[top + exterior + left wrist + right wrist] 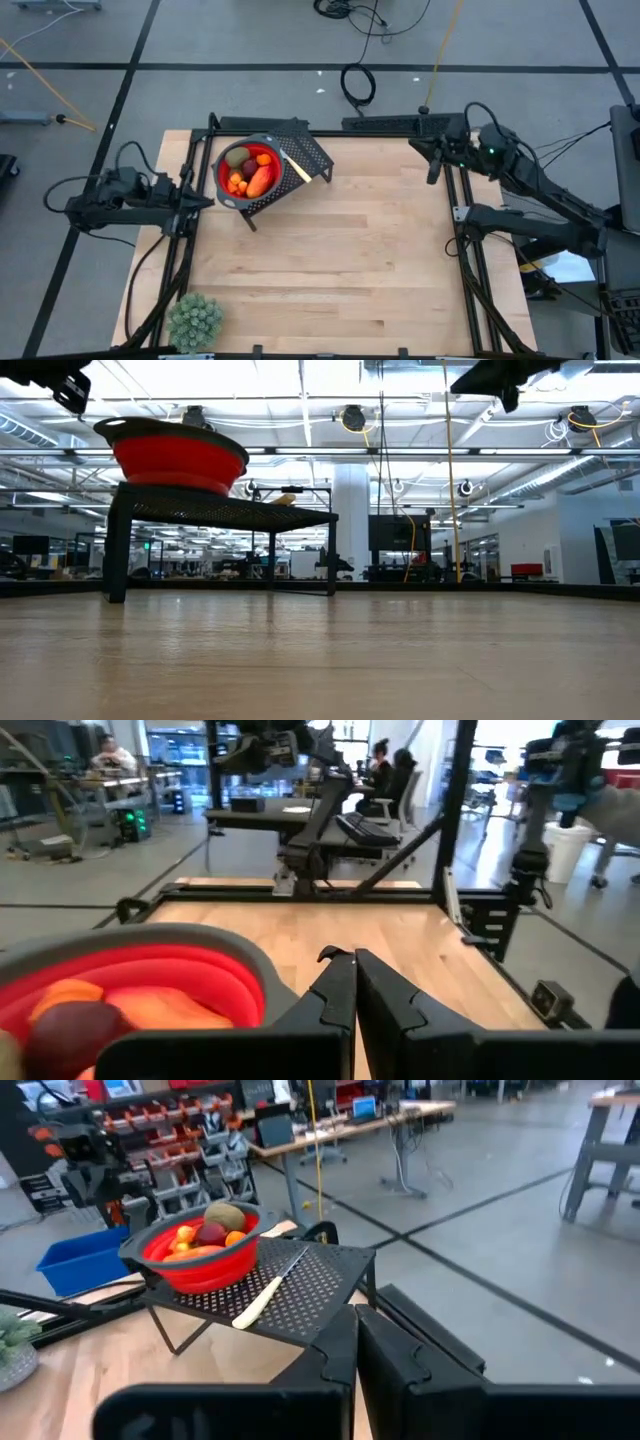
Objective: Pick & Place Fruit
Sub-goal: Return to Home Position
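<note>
The fruit [250, 172] lay piled inside the red strainer bowl [221, 178], which stood on top of the black mesh shelf [308, 150].

1. Table [350, 260]: a pale wooden top. It carried the shelf on four legs.
2. Left gripper [203, 200]: positioned just beside the shelf, on the bowl side, and raised above bowl height in the low view. Its fingers [335, 995] were pressed together and gripped nothing.
3. Right gripper [434, 172]: positioned well apart from the shelf, on the side opposite the bowl, also raised. Its fingers [335, 1350] were closed together and gripped nothing.
4. Shelf: the bowl occupied one end. The other end was a perforated deck.
5. Spiky plant [195, 320]: pale green, well apart from the shelf.
6. Knife [296, 168]: pale, flat on the shelf deck just beside the bowl.
7. Bowl contents: a brownish-green oval [237, 156], a dark red ball [250, 168], a longer red-orange piece [259, 182] and small orange pieces. The exact count of small pieces could not be read, as they overlapped.
</note>
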### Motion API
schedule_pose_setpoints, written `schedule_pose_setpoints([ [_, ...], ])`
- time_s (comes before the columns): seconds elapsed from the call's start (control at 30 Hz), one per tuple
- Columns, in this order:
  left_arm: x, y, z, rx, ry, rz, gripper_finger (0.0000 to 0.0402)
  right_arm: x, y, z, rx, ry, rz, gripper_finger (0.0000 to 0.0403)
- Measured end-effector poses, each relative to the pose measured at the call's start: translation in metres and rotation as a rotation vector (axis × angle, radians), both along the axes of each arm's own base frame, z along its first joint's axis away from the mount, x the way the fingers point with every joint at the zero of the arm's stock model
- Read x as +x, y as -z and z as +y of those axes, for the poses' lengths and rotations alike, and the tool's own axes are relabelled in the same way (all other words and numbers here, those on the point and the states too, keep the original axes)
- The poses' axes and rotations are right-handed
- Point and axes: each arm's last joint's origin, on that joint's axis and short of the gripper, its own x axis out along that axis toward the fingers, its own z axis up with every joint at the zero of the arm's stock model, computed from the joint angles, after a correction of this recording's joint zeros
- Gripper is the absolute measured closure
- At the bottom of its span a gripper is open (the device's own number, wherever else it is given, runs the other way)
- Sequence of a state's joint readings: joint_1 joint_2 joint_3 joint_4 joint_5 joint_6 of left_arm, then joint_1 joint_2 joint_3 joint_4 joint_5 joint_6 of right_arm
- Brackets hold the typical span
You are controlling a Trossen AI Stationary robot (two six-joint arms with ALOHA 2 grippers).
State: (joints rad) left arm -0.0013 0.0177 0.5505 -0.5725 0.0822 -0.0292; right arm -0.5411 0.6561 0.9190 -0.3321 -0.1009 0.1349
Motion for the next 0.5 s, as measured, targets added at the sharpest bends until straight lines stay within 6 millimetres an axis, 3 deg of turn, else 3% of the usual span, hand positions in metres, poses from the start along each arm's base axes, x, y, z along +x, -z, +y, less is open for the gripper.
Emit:
schedule_pose_setpoints([
  [0.23,0.014,0.011,-0.004,-0.034,0.143,-0.046,0.0394,-0.015,0.023,0.009,-0.048,-0.002,-0.044,0.0403],
  [0.5,0.027,0.027,-0.007,-0.116,0.211,-0.055,0.0394,-0.024,0.033,0.013,-0.097,0.043,-0.039,0.0403],
])
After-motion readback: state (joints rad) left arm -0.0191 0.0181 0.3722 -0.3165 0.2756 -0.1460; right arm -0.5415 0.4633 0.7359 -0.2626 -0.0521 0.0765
